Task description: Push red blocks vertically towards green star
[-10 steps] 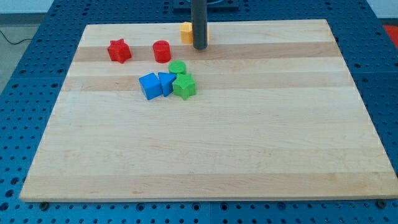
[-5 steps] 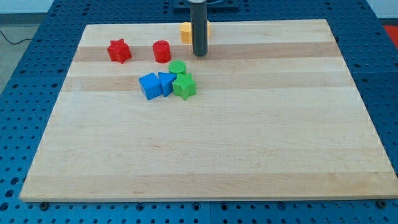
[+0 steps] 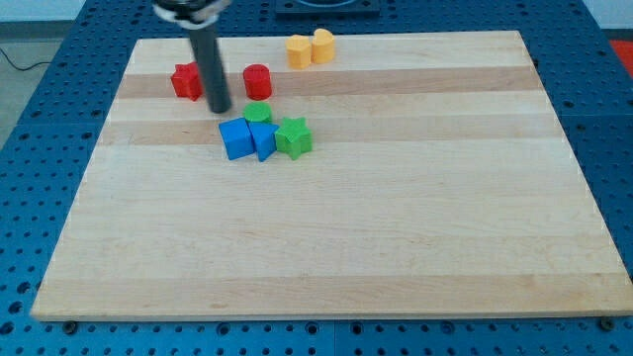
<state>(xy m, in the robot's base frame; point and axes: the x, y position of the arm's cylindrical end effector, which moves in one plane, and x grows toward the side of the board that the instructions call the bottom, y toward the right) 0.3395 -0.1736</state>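
My tip rests on the counter between the red star and the red cylinder, just above the blue cube. There is no claw. The green star sits below the red cylinder.

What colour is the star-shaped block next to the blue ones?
Green. The green star shows clearly in the camera view, just right of the blue blocks.

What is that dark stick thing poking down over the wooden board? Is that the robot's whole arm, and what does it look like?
You see only the arm's end: a straight, smooth, dark grey round rod, with my tip cut blunt. Its top joins a black-and-silver collar at the view's top edge. No cables, markings or fingers show.
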